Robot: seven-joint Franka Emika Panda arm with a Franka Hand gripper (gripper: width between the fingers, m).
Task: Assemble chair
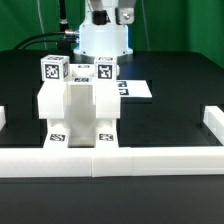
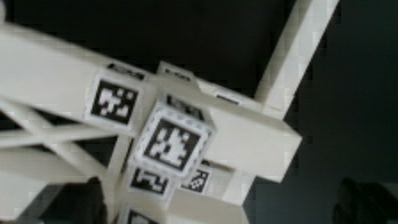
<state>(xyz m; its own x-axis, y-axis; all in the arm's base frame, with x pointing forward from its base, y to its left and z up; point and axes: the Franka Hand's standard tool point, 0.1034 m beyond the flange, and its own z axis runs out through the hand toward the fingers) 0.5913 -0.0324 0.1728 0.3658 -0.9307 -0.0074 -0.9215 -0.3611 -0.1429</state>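
Observation:
The chair [image 1: 80,112] stands partly joined in the middle of the table, right behind the front rail. It is made of chunky white blocks with black-and-white tags on its top and front faces. In the wrist view the chair [image 2: 169,130] fills most of the picture from above, blurred, with several tags showing. My gripper [image 2: 217,205] is above it. Its dark fingertips [image 2: 71,203] show far apart at the picture's edge, with nothing between them. In the exterior view the arm's white body [image 1: 103,35] shows behind the chair; the gripper itself is in view at the top there.
A long low white rail [image 1: 110,160] runs along the front, with raised ends at the exterior view's left [image 1: 3,118] and right [image 1: 212,125]. The marker board [image 1: 137,89] lies flat behind the chair, near the robot base. The table is black.

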